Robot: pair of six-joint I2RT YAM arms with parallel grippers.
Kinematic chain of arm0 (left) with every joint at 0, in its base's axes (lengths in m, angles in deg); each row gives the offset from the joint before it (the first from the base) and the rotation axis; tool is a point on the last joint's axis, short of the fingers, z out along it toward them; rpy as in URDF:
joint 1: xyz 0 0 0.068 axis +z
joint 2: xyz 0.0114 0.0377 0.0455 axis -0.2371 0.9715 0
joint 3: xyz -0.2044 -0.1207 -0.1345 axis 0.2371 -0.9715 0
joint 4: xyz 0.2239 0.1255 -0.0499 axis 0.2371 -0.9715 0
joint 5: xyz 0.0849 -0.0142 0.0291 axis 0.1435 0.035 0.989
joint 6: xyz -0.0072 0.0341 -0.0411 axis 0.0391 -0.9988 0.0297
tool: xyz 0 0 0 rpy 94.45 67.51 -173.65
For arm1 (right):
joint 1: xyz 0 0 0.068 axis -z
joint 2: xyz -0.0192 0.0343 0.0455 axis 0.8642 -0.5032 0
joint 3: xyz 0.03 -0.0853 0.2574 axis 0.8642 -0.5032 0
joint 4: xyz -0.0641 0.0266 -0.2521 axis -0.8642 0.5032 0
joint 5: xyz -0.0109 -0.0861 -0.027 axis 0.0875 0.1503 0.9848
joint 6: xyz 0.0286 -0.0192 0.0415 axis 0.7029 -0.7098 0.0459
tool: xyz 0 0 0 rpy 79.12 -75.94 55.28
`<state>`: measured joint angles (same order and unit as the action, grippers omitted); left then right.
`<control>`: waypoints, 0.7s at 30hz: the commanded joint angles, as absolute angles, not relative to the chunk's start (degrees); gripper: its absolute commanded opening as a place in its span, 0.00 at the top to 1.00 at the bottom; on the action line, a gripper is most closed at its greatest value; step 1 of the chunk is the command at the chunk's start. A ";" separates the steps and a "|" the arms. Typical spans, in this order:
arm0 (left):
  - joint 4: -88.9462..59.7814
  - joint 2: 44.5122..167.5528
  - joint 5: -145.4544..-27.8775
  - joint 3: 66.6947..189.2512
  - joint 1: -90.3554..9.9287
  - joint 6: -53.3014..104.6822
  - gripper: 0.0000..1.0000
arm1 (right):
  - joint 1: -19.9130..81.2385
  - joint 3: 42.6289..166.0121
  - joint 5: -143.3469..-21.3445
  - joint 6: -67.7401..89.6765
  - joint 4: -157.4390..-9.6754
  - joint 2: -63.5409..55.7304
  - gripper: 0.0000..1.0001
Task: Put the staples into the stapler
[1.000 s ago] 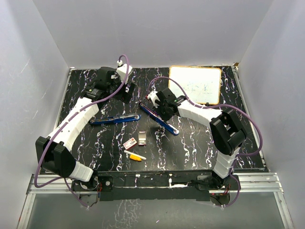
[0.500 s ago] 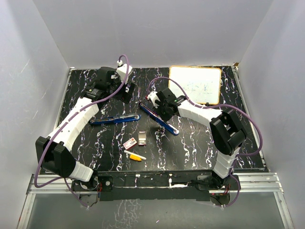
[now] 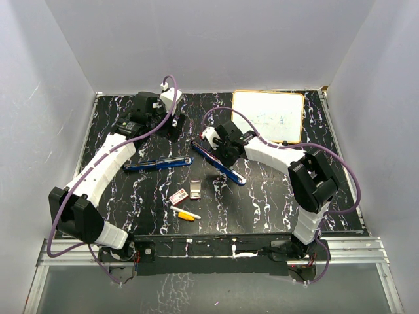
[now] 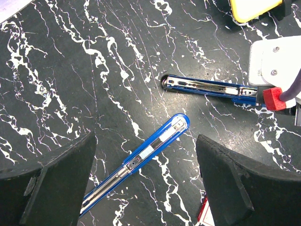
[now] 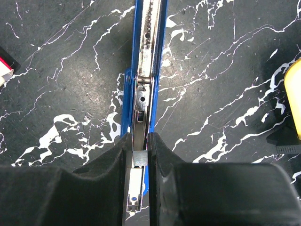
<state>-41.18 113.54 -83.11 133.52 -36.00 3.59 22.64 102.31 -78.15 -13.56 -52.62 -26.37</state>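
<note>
Two long blue staplers lie opened out flat. One stapler rests left of centre, its metal channel facing up. The other stapler runs diagonally under my right gripper (image 3: 226, 156) (image 5: 139, 155). That gripper is shut on a short silvery strip of staples (image 5: 139, 158), held right over this stapler's open channel. The red-and-white staples box (image 3: 178, 196) (image 4: 203, 214) and a small silvery piece (image 3: 194, 190) lie nearer the front. My left gripper (image 3: 175, 125) (image 4: 146, 179) hovers open above the left stapler, holding nothing.
A yellow-and-white marker (image 3: 186, 214) lies by the box near the front edge. A yellow-framed whiteboard (image 3: 268, 116) sits at the back right. The black marbled table (image 3: 262, 203) is walled in white on three sides.
</note>
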 commanded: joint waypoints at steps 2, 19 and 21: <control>-41.82 110.30 -83.59 134.91 -35.60 3.04 0.14 | 22.88 102.92 -80.98 -14.39 -53.91 -25.51 0.89; -42.00 110.42 -83.85 135.08 -35.60 3.04 0.14 | 25.17 102.97 -85.69 -14.39 -54.07 -26.10 0.89; -42.09 110.35 -83.85 135.08 -35.60 3.05 0.14 | 25.66 102.93 -86.30 -14.55 -54.34 -25.91 0.89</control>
